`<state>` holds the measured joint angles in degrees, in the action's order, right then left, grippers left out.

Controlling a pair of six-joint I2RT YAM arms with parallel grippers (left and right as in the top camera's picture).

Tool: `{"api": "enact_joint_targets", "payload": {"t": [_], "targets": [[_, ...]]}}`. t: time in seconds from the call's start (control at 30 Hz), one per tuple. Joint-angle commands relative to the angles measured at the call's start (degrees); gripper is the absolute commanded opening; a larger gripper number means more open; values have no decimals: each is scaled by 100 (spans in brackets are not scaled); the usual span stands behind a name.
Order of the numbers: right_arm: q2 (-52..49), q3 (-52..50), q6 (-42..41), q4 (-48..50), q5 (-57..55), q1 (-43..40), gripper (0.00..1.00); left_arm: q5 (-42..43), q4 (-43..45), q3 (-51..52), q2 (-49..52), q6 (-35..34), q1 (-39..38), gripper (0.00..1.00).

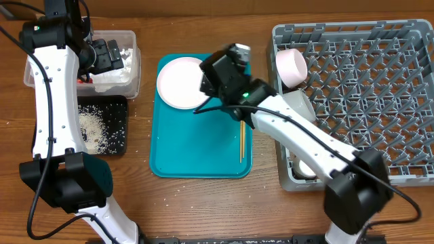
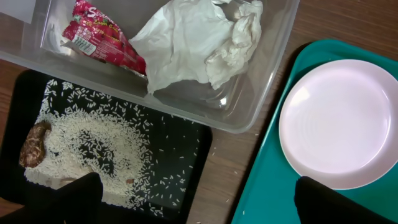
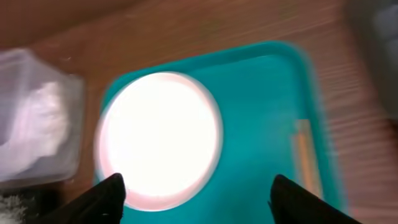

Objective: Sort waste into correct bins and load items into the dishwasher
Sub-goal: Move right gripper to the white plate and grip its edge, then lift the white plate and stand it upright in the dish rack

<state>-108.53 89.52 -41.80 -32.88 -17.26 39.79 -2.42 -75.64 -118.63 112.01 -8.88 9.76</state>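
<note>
A white flat plate [image 1: 178,83] lies on the teal tray [image 1: 196,152], with wooden chopsticks [image 1: 241,141] to its right. My right gripper [image 1: 218,73] hovers open over the plate's right edge; the plate [image 3: 158,140] and chopsticks [image 3: 306,155] show blurred in the right wrist view, between the open fingers [image 3: 198,199]. My left gripper [image 1: 105,55] is open and empty over the clear tub [image 1: 129,81], which holds the crumpled napkin [image 2: 199,43] and red wrapper [image 2: 99,38]. The black tray [image 2: 186,149] holds rice [image 2: 93,146] and a brown scrap [image 2: 34,144]. The left fingers [image 2: 199,202] are spread wide.
The grey dish rack [image 1: 366,95] at the right holds a white cup [image 1: 291,66] and bowls [image 1: 298,107] along its left side. Loose rice grains lie on the wooden table [image 2: 239,165] between the black tray and the teal tray.
</note>
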Motion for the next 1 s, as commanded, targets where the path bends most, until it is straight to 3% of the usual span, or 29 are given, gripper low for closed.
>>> {"api": "enact_joint_targets", "payload": {"t": [0.0, 0.17, 0.4, 0.7, 0.83, 0.97], "targets": [[-592, -155, -98, 260, 1021, 15, 71, -57, 2, -114, -107, 7, -4, 100], [-1167, -155, -341, 374, 1123, -7, 68, -57, 2, -114, -107, 7, -4, 100], [-1539, -155, -472, 551, 1137, -11, 56, -57, 2, -114, -107, 7, -2, 100], [-1917, -149, -470, 503, 1145, -13, 51, -57, 2, -114, -107, 7, -2, 100], [-1915, 96, -520, -304, 1163, -13, 47, -57, 2, -114, -107, 7, -4, 100], [-1910, 581, -509, -1749, 1158, -28, 31, -57, 2, -114, -107, 7, -2, 100]]}}
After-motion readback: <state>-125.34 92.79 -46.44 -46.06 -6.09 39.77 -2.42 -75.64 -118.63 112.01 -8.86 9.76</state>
